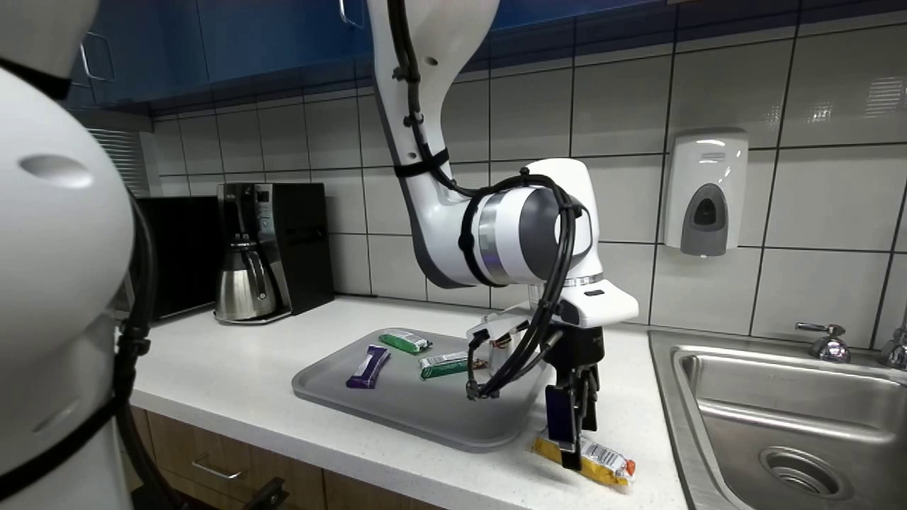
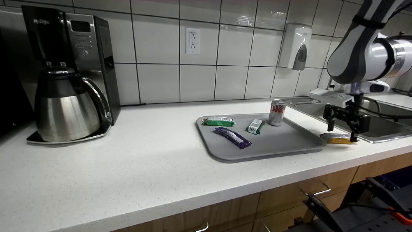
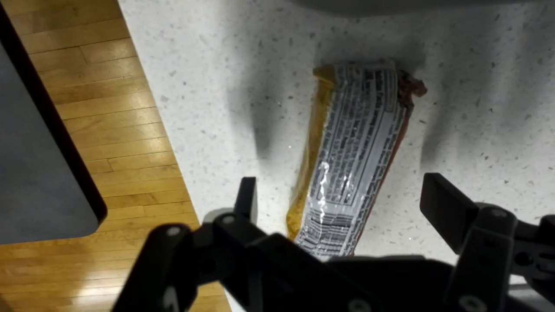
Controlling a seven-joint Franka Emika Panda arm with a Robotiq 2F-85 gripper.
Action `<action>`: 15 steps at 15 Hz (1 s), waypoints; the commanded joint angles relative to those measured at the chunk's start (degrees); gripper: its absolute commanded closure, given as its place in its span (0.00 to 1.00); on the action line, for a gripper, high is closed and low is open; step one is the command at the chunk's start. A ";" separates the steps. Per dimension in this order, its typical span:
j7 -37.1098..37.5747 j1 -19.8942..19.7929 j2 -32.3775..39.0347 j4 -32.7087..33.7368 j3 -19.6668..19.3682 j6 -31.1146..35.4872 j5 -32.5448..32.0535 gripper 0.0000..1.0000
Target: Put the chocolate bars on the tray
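Wrist view shows the gripper spread wide around the yellow bar just beside the tray. A purple bar and two green bars sit on it. Grabbing seems the job now; next should come squeezing and lifting.

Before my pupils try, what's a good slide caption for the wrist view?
Open gripper over the yellow bar on the counter, one jaw to either side.

tbh the tray had free room along its near side, but a silver can blocked one far corner
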 commanded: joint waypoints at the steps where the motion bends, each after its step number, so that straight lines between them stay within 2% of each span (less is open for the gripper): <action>1: 0.48 1.50 0.76 0.79 -1.09 0.81 0.60 0.30; 3: 0.51 1.85 0.80 0.84 -1.29 0.88 0.57 0.39; 6: 0.42 2.15 0.76 0.80 -1.43 0.85 0.63 0.64; 9: 0.35 2.21 0.62 0.74 -1.47 0.82 0.63 0.83; 15: -0.52 2.22 -3.30 -0.57 -2.17 -0.76 -0.18 0.83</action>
